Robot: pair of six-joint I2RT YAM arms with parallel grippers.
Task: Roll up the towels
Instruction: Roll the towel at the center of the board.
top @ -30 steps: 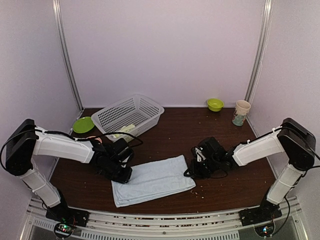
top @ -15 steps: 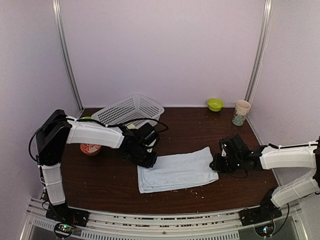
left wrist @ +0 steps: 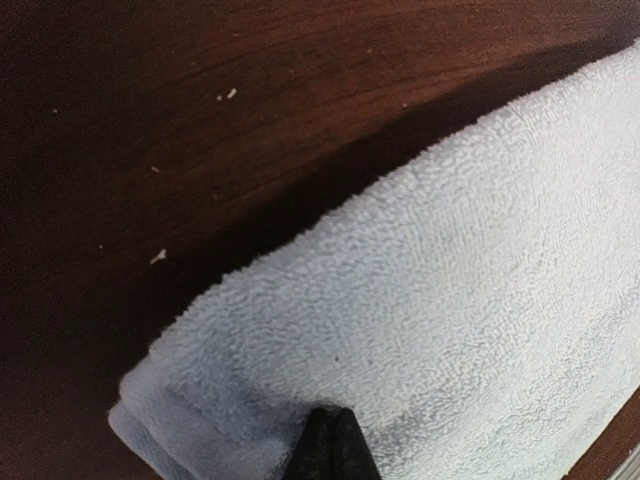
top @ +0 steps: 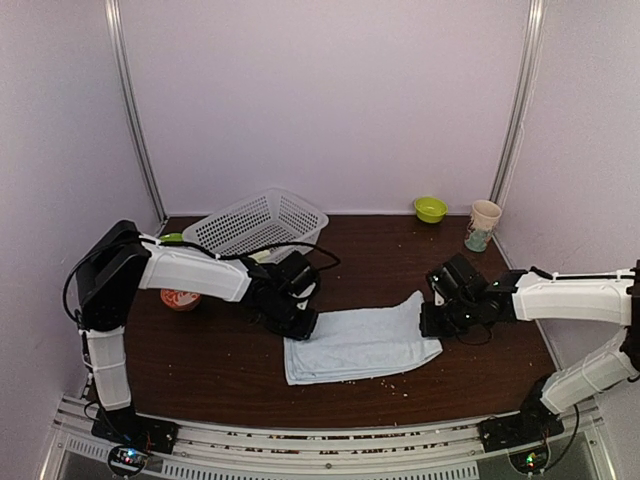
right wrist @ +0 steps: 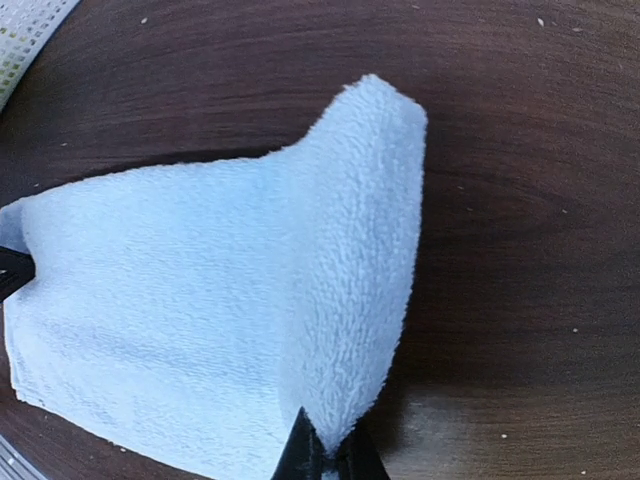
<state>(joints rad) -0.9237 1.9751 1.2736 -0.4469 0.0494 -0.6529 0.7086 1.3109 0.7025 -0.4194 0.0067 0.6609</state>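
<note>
The pale blue towel (top: 360, 345) lies folded on the dark wooden table (top: 400, 260), near the middle front. My left gripper (top: 300, 322) is at its left far corner, fingers closed together on the cloth (left wrist: 420, 300). My right gripper (top: 432, 325) is shut on the towel's right edge, pinching a raised fold (right wrist: 350, 250) between its fingertips (right wrist: 305, 450). The right far corner stands up a little off the table. The lime-green lemon-print towel does not show clearly; the left arm covers the front of the basket.
A white mesh basket (top: 255, 222) stands tilted at the back left. A green plate (top: 172, 238) and an orange-patterned object (top: 180, 298) lie by the left arm. A green bowl (top: 431, 208) and a paper cup (top: 483, 225) stand at the back right.
Both grippers have dragged the blue towel to the right and slightly away from the front edge. Its right far corner now stands up higher.
</note>
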